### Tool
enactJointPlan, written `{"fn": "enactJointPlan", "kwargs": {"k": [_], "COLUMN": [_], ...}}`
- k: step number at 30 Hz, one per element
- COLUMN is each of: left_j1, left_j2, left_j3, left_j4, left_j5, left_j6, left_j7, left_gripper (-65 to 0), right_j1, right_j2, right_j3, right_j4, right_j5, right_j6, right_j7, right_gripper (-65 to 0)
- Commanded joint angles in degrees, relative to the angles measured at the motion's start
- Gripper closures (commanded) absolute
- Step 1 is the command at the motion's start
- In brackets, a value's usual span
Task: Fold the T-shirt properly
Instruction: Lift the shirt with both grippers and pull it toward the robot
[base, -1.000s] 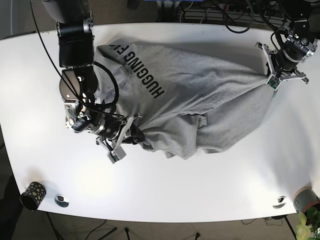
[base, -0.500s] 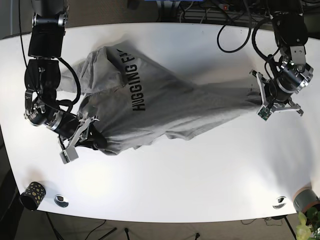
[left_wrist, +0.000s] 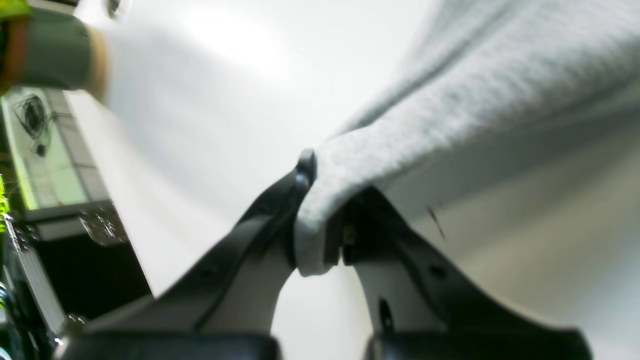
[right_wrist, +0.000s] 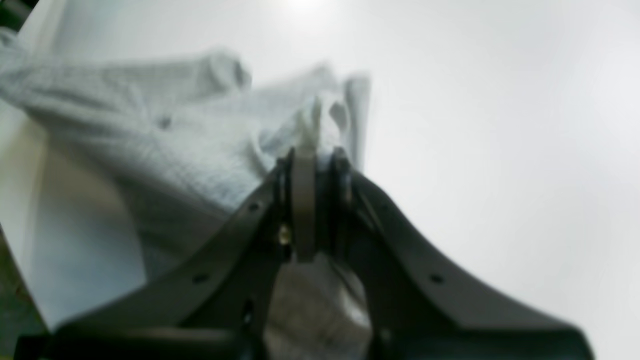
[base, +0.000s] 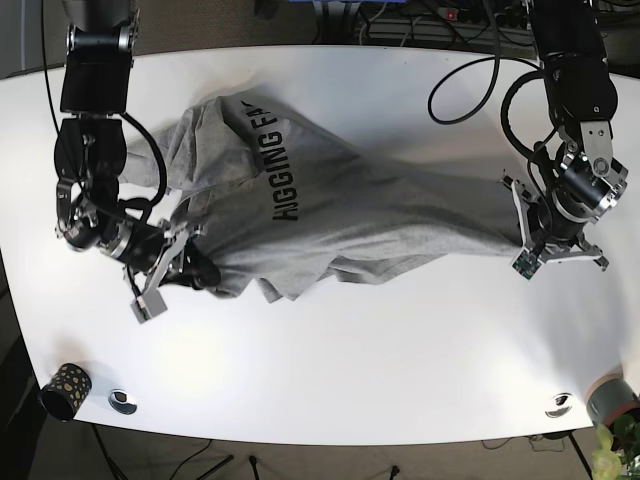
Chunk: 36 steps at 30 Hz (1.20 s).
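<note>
Grey shirt (base: 340, 215) hangs stretched across the white bench (base: 330, 370), each end pinched in closed jaws: left gripper (left_wrist: 320, 220) on one edge, right gripper (right_wrist: 312, 165) on a bunched corner. It looks like the spreading step; next, lay it flat, unwrinkled.

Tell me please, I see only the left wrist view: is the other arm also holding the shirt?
Observer: Yes. In the right wrist view the right gripper is shut on a bunched fold of the T-shirt.
Operator: Is the shirt flat on the table?
Observer: No. In the base view it lies wrinkled and stretched between the right gripper and the left gripper.
Operator: Is any print visible?
Observer: Yes, dark lettering faces up, nearer the right arm's side.
Operator: Anything else on the table?
Observer: A small dark spotted cup stands at the corner near the right arm.
</note>
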Motion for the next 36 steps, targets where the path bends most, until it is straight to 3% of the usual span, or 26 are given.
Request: {"fn": "enactJointPlan", "kwargs": {"k": [1,8,24,29,36], "left_j1": [-3.31,-13.51,-37.15,-36.1,-27.4], "left_j2": [-0.66,-0.66,-3.83,-5.23,-6.29], "left_j3": [0.97,4.66,4.4,4.31,1.14], "left_j4": [0.11,-2.88,-10.97,-10.71,-8.42], "left_j5": [0.41,0.41,0.41,0.41,0.32], "left_j6": [0.52,3.68,4.04,4.04,3.77], "left_j7": [-0.79,-0.79,-0.79,-0.79,-0.97], "left_gripper": [-0.4,-0.4,-0.4,-0.4,-0.4], "right_j1": [4.65,19.42,51.95,52.39,40.08], "right_j2": [0.98,1.07,1.33,1.5,3.44], "right_j3": [0.3,-5.32,-14.73,-15.17,-12.44], "right_j4": [-0.81,-9.6,-16.72,-16.19,-8.37], "right_j5": [1.55,1.46,1.55,1.81,1.9], "right_j6": [0.16,0.07,0.16,0.42,0.6], "right_j7": [2.42,2.42,-0.22,-2.85,-2.85], "right_gripper": [0.0,0.0,0.0,0.0,0.0]}}
